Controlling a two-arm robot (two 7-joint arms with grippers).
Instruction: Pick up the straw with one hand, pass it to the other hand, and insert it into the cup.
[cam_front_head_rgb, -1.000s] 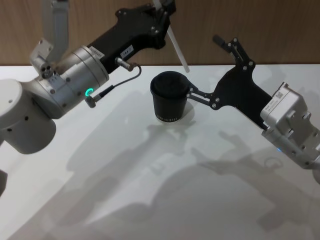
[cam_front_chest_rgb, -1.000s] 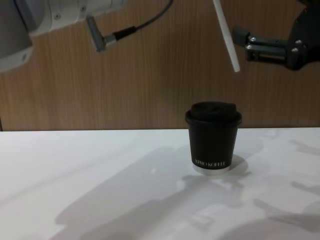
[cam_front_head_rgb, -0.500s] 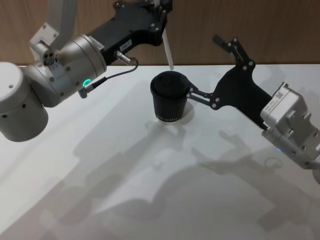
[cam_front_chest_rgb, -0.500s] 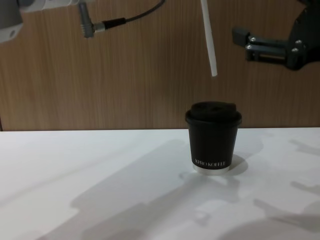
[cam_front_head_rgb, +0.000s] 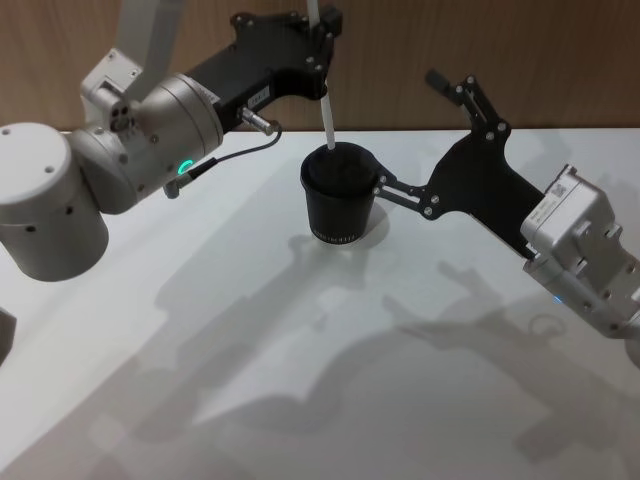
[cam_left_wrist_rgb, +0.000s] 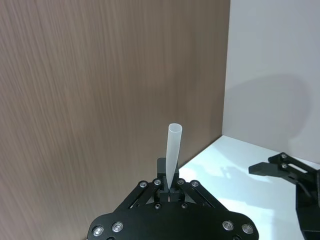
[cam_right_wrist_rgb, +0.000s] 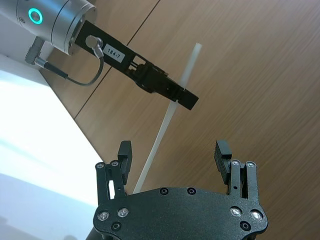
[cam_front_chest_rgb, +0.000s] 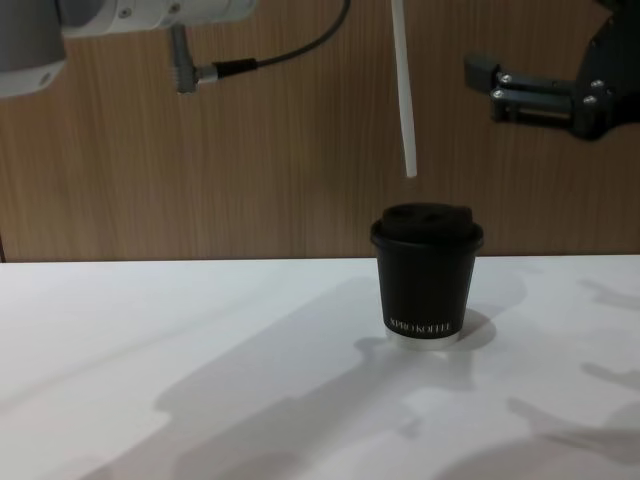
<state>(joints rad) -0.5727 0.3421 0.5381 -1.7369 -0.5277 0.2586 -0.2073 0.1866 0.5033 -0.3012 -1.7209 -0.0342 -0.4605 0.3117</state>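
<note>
Left arm: silver, with a green ring (cam_front_head_rgb: 180, 168) and a black cable (cam_front_head_rgb: 235, 165), upper left of the head view. Left pincer (cam_front_head_rgb: 322, 22): top centre of that view, closed narrowly on the straw (cam_front_head_rgb: 323, 100), which the left wrist view shows clamped between the fingertips (cam_left_wrist_rgb: 167, 186). Straw (cam_front_chest_rgb: 402, 90): white, near upright, at top centre of the chest view; its lower end hangs just above the lid without touching it. Cup (cam_front_chest_rgb: 428, 285): black, lidded, upright on the white counter (cam_front_head_rgb: 250, 350), centre of both views. Right pincer (cam_front_head_rgb: 406, 130): right of centre in the head view, spread wide and holding nothing; the chest view puts it at upper right, higher than the cup. Backdrop: wooden wall (cam_front_head_rgb: 560, 60).
</note>
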